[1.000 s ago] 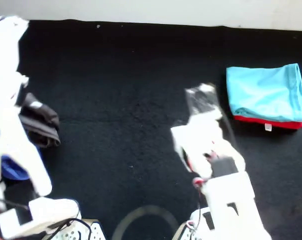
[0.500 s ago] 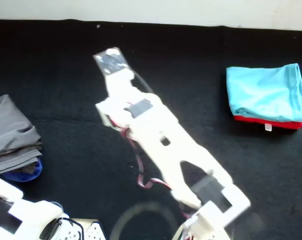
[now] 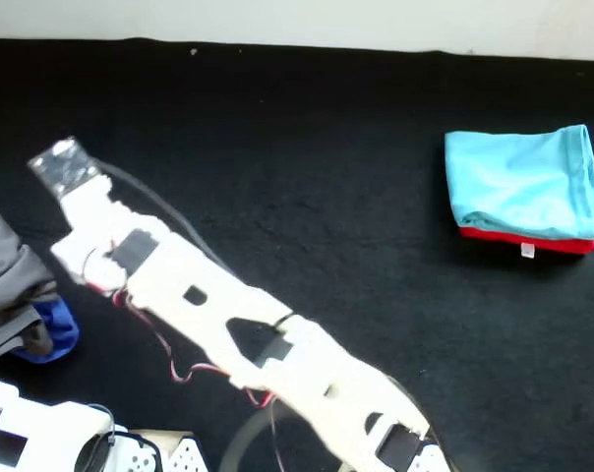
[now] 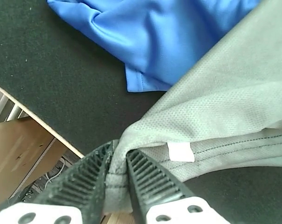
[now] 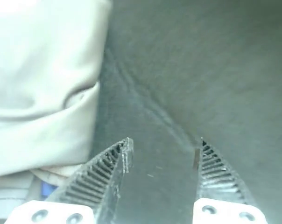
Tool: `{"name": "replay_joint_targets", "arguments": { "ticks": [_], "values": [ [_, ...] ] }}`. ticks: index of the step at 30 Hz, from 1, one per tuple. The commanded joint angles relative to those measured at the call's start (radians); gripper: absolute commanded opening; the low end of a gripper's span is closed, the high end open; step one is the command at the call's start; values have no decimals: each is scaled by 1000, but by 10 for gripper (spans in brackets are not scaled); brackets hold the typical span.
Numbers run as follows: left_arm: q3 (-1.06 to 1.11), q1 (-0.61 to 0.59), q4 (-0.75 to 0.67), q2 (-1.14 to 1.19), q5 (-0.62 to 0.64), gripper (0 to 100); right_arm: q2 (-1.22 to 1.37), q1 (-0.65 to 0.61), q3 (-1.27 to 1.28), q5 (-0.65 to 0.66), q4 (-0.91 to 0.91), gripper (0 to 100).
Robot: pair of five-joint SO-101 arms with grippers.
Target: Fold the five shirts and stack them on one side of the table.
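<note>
Black table (image 3: 307, 147) under a pale wall along the far edge. At the left edge, grey shirt (image 3: 7, 265) heaped over blue shirt (image 3: 53, 329), drawn further toward that edge than half a second ago and no longer the dark bundle of a second back. Swung across in that same second: right gripper (image 3: 66, 165), from right of the table's middle, past the far middle, to just beside the grey heap near the left edge, with right arm (image 3: 228, 324) now stretched slantwise from the near edge. Unmoved throughout at the right edge: cyan shirt (image 3: 523, 182) folded flat on red shirt (image 3: 528, 241), two of the five apparently done and stacked. Meaning for the task, as a judgement only: third shirt picked out and likely about to be spread between both arms, folding itself not yet begun, blue shirt waiting underneath. Left gripper (image 4: 116, 163): jaws pinched narrow on the grey shirt's stitched hem, fabric bunched between the ribbed pads, close to an edge of the table. Right gripper: jaws spread wide, nothing between them, hovering over bare black cloth, grey shirt just beside one finger and, as far as can be told, not touching it.
</note>
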Motion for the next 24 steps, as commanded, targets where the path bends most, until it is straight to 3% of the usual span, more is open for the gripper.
{"name": "replay_joint_targets", "arguments": {
  "ticks": [1, 4, 9, 18, 24],
  "values": [
    [-27, 56, 8, -19, -6, 9, 47, 22, -200, 23, 110, 214],
    [-104, 197, 123, -47, 3, 9, 62, 108, -320, 100, 257, 214],
    [-300, 538, 239, -119, 173, 9, 67, 306, -516, 144, 498, 214],
    [-456, 1127, 215, -151, 296, 9, 68, 671, -668, 144, 708, 214],
    [-510, 1402, 89, -150, 296, 9, 68, 883, -668, 144, 710, 214]
  ]
}}
